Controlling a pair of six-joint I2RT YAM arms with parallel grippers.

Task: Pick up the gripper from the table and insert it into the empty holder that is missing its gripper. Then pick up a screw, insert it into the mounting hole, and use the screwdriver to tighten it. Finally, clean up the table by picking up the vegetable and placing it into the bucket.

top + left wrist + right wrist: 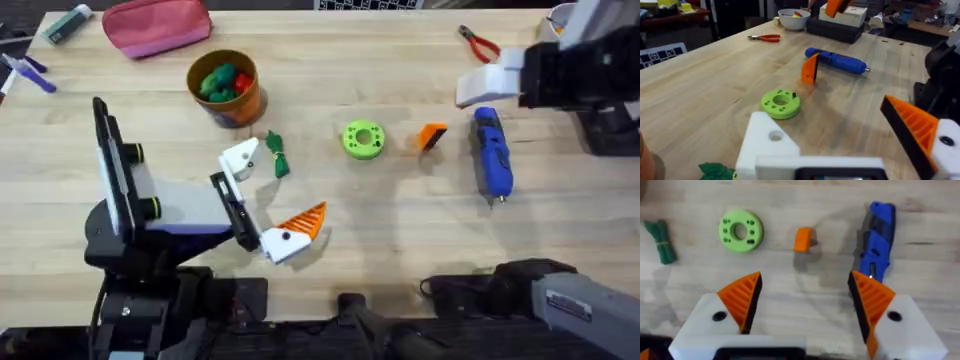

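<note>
Far left, table [400,230] edge: grey-green marker, purple pens, pink pouch [157,25].
Next right: orange-brown bucket [226,88], upright, holding a heap of green and red toy vegetables.
Below it: left gripper [265,195], lying low over the wood, fingers spread wide, gripping nothing; upper finger a bare white holder [240,157] without a pad, lower finger fitted with an orange ribbed pad [305,220].
Just beside the bare holder: slim dark-green vegetable [276,155], flat on the table, outside the bucket.
Centre: lime-green ring disc [362,139], flat, small dark screw-like speck on its rim.
Right of the disc, apart from it: loose orange gripper piece [431,136], standing on the wood.
Near that piece: blue screwdriver [491,152], lying flat, metal tip pointing toward the arm bases.
Upper right: red-handled pliers [480,43].
Right edge: right gripper [802,307], raised above the table, both orange pads well apart, empty.
In the left wrist view, beyond the pliers: white bowl [793,19] with yellow and red bits inside.
</note>
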